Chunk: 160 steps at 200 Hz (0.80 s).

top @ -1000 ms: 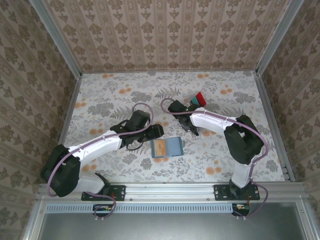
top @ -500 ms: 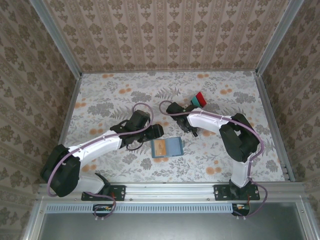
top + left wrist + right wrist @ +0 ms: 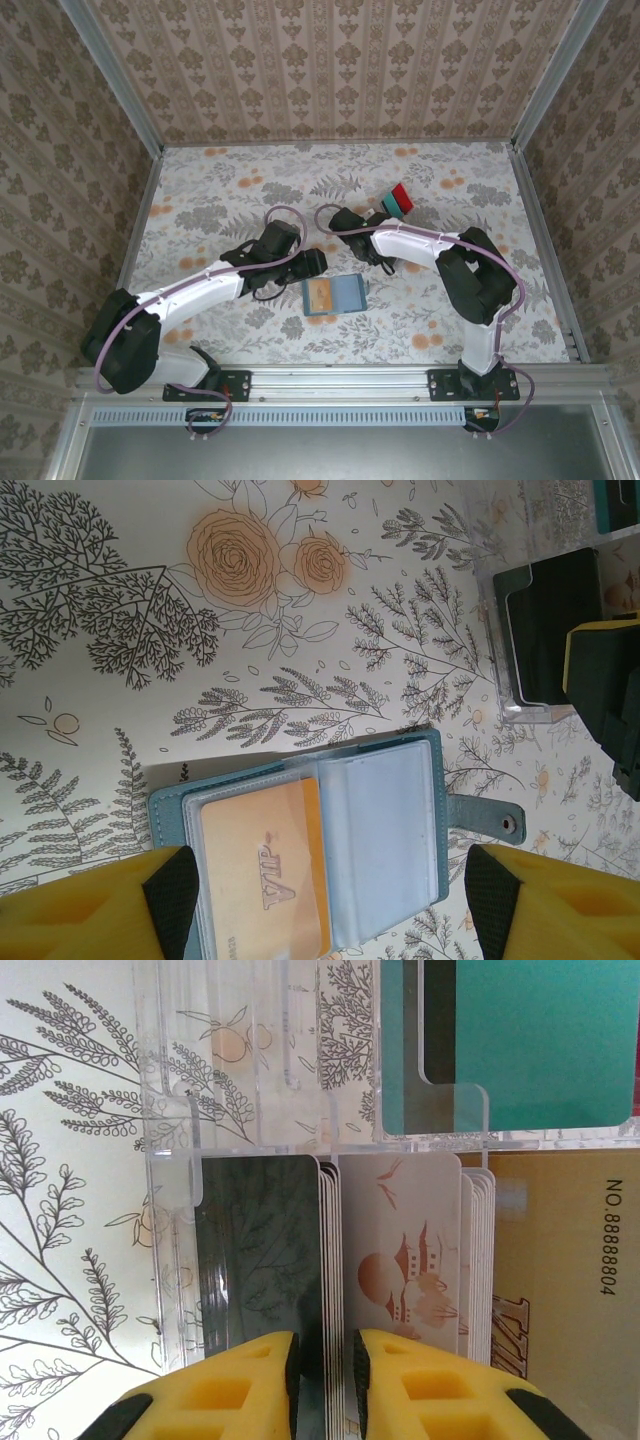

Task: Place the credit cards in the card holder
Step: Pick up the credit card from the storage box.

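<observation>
Left pincer (image 3: 330, 885) spread above leathery teal card holder (image 3: 392, 825); right pincer (image 3: 326, 1372) still part open over thin, glossy upright credit cards (image 3: 262, 1235).

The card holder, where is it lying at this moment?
The card holder lies open on the table, front centre in the top view, just beside the left gripper, nearer than the clear rack.

The left arm (image 3: 190, 290) stretches toward centre, the left gripper (image 3: 332, 890) pointing down with jaws spread wide. The right arm (image 3: 425, 240) doubles back leftward, the right gripper (image 3: 325, 1370) narrowed to a slit, seemingly not fully closed.
</observation>
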### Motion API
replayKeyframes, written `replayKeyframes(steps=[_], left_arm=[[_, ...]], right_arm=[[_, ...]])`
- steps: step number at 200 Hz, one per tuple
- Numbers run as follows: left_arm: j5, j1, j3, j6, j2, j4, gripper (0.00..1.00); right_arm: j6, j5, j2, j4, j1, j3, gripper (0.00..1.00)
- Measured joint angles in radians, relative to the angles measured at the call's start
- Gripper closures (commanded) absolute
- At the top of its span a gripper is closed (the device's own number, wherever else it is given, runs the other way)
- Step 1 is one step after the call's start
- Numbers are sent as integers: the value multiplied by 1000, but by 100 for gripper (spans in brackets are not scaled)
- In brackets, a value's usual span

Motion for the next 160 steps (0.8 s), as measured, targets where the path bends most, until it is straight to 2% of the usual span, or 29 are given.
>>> replayKeyframes(steps=[96, 160], left_arm=[[0, 2, 0, 0, 0, 0, 27], [0, 2, 0, 0, 0, 0, 27]], right_arm=[[0, 26, 0, 0, 0, -1, 80], [-3, 25, -4, 1, 0, -5, 88]])
